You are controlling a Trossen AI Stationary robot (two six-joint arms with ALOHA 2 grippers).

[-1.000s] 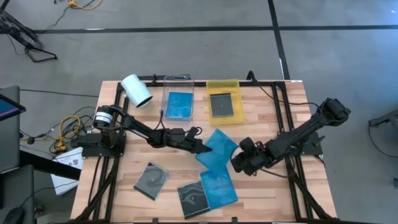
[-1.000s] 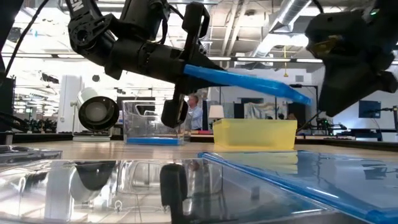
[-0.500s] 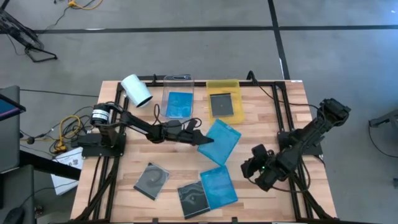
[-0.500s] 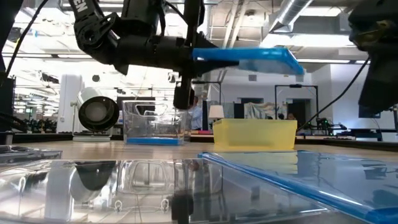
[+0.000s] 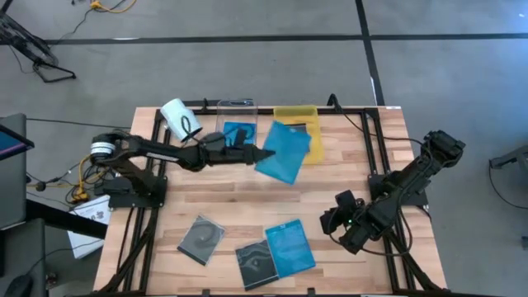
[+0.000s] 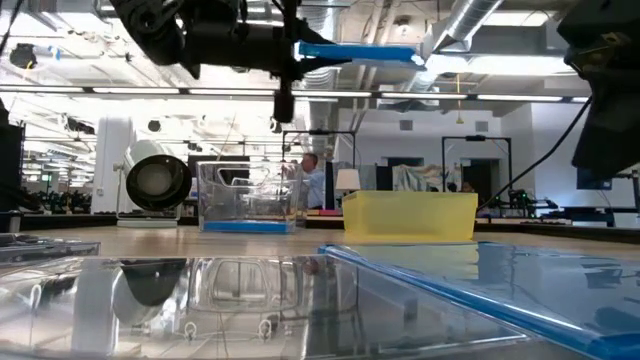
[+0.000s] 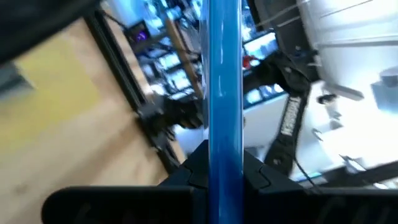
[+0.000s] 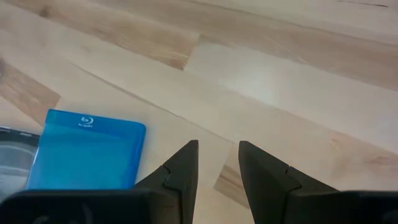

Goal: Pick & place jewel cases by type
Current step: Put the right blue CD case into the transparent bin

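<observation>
a blue case (image 5: 283, 151) is clamped in the left gripper (image 5: 257, 155) above the trays; it is best levelled over the clear tray (image 5: 236, 106) before release. the right gripper (image 8: 217, 163), slightly parted and empty, waits aside.

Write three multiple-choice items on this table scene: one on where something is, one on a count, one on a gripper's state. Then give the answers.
1. Where is the blue case that the left gripper holds?
A. flat on the table's near edge
B. in the air by the clear tray and yellow tray
C. inside the white roll

2. How many cases lie on the table at its near side?
A. one
B. three
C. six

3. How is the right gripper?
A. open, holding nothing
B. clamped on a blue case
C. clamped on the roll

Answers: B, the low view shows it raised above the trays; B, two grey and one blue lie there; A, the right wrist view shows bare wood between its fingers.
</observation>
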